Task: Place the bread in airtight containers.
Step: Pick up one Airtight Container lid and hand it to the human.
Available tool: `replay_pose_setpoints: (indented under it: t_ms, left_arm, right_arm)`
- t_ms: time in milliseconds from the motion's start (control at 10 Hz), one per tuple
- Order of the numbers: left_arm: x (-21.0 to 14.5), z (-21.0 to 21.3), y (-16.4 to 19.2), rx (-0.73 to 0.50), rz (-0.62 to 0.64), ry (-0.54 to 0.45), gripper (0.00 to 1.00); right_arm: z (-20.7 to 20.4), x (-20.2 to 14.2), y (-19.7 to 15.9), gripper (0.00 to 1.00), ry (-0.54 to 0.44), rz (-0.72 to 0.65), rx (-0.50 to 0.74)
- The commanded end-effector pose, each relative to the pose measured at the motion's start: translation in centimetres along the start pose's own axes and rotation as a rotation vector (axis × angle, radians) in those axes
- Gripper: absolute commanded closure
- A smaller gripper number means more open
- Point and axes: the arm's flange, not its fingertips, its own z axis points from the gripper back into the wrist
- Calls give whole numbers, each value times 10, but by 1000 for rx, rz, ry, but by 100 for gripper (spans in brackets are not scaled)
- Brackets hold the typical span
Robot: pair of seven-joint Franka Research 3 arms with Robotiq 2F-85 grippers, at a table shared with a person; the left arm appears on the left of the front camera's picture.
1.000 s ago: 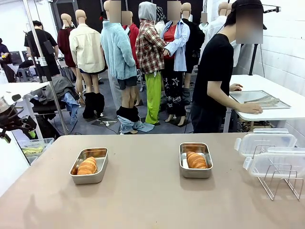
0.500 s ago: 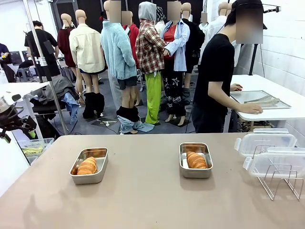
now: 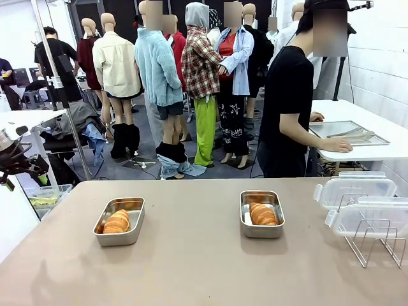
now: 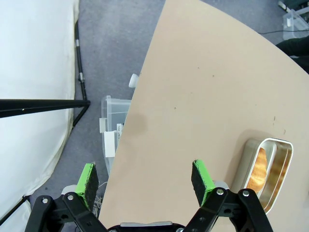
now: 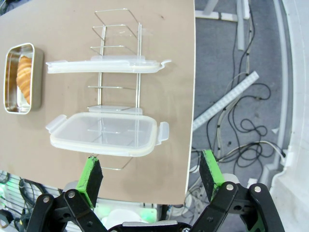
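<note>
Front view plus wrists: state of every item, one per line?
left container: uncovered
left bread: inside left container
right container: uncovered
right bread: inside right container
lids: off, propped in wire rack
left gripper: open, empty
right gripper: open, empty

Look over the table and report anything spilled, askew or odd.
Nothing stands out. The left pan holds one croissant, the right pan another croissant, both flat, nothing spilled. Two clear lids rest in the wire rack on the right; pans not yet covered.
</note>
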Motion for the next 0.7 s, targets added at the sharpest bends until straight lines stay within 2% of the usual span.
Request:
replay_pose_setpoints:
  t_ms: [0, 600]
  left_arm:
    - [0, 1, 2, 3, 4, -2, 0]
    - [0, 1, 2, 3, 4, -2, 0]
  right_arm:
    - [-2, 1, 0, 0, -7, -1, -1]
    - [-2, 1, 0, 0, -7, -1, -1]
